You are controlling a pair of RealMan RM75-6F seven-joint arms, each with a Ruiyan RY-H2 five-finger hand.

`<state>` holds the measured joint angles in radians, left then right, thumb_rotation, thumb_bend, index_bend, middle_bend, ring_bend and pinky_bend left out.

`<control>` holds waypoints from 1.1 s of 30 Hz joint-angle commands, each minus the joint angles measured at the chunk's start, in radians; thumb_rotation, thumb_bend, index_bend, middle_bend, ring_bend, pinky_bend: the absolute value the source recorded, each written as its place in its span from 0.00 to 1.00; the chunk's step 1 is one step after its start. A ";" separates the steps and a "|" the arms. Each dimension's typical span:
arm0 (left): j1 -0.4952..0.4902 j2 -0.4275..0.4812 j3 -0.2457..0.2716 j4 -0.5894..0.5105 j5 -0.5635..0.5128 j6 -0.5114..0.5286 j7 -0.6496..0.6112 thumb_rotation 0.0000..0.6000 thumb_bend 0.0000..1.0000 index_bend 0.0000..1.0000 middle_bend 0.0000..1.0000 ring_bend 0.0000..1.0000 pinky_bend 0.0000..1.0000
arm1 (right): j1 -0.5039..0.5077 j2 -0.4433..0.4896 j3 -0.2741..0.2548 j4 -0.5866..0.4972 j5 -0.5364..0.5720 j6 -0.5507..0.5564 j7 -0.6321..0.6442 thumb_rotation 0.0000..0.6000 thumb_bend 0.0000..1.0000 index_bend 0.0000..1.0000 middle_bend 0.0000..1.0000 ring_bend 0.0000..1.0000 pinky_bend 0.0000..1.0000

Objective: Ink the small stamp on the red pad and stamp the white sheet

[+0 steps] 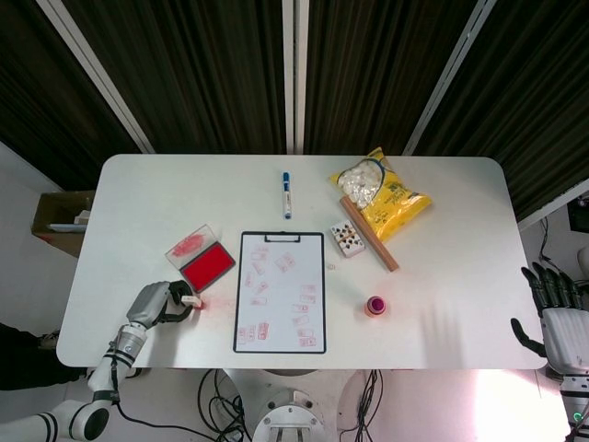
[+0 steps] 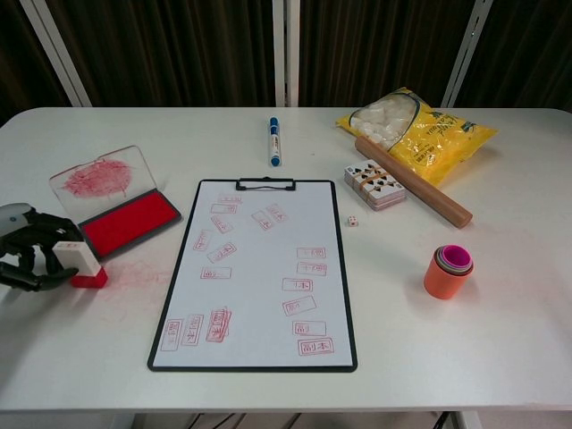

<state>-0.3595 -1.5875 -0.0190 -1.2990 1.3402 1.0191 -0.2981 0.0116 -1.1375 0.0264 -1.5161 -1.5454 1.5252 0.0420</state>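
The small stamp (image 2: 80,261), white with a red base, stands on the table just left of the clipboard, in front of the open red ink pad (image 2: 130,222). My left hand (image 2: 31,255) holds it from the left, fingers curled around its body; in the head view this hand (image 1: 158,302) sits near the table's front left corner, with the stamp (image 1: 191,300) at its fingertips. The white sheet (image 2: 259,268) on the black clipboard carries several red prints. My right hand (image 1: 557,318) hangs off the table's right edge, fingers spread, holding nothing.
The pad's clear lid (image 2: 98,177) lies open behind it, and red smears mark the table near the stamp. A blue marker (image 2: 274,141), yellow snack bag (image 2: 420,125), wooden rod (image 2: 413,181), card deck (image 2: 375,186), small die (image 2: 353,222) and orange cup stack (image 2: 450,270) stand further right.
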 commanded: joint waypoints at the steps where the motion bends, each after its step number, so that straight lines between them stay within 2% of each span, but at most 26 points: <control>1: 0.001 0.001 0.000 0.002 0.003 0.001 -0.002 1.00 0.43 0.47 0.49 0.51 0.70 | 0.000 0.001 0.000 -0.001 0.000 0.000 -0.001 1.00 0.25 0.00 0.00 0.00 0.00; 19: 0.010 0.033 -0.001 -0.008 0.037 0.038 -0.010 1.00 0.42 0.41 0.45 0.48 0.69 | 0.000 0.009 0.002 -0.014 -0.002 0.004 -0.011 1.00 0.25 0.00 0.00 0.00 0.00; 24: 0.048 0.119 -0.030 -0.032 0.052 0.164 0.041 1.00 0.38 0.41 0.43 0.46 0.67 | -0.005 0.021 0.010 -0.018 0.002 0.020 0.005 1.00 0.25 0.00 0.00 0.00 0.00; 27: 0.083 0.204 -0.042 -0.052 0.077 0.272 0.114 1.00 0.33 0.41 0.41 0.43 0.62 | -0.009 0.030 0.015 -0.015 0.004 0.031 0.019 1.00 0.25 0.00 0.00 0.00 0.00; 28: 0.096 0.241 -0.041 -0.060 0.097 0.314 0.154 1.00 0.30 0.40 0.39 0.40 0.58 | -0.010 0.033 0.016 -0.012 0.003 0.035 0.023 1.00 0.25 0.00 0.00 0.00 0.00; 30: 0.112 0.296 -0.032 -0.062 0.146 0.381 0.232 0.91 0.23 0.36 0.34 0.29 0.45 | -0.011 0.038 0.017 -0.004 -0.002 0.042 0.030 1.00 0.25 0.00 0.00 0.00 0.00; 31: 0.118 0.321 -0.028 -0.063 0.177 0.418 0.266 0.77 0.18 0.32 0.28 0.20 0.35 | -0.012 0.041 0.016 0.000 -0.006 0.045 0.033 1.00 0.25 0.00 0.00 0.00 0.00; 32: 0.128 0.350 -0.024 -0.067 0.214 0.465 0.302 0.56 0.13 0.29 0.23 0.12 0.27 | -0.014 0.046 0.015 0.005 -0.011 0.050 0.036 1.00 0.24 0.00 0.00 0.00 0.00; 33: 0.134 0.373 -0.019 -0.078 0.235 0.487 0.322 0.43 0.10 0.27 0.19 0.08 0.23 | -0.015 0.050 0.014 0.009 -0.014 0.054 0.035 1.00 0.23 0.00 0.00 0.00 0.00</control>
<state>-0.2621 -1.3032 -0.0457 -1.3542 1.4905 1.4084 -0.0655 -0.0025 -1.0898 0.0414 -1.5094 -1.5571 1.5771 0.0766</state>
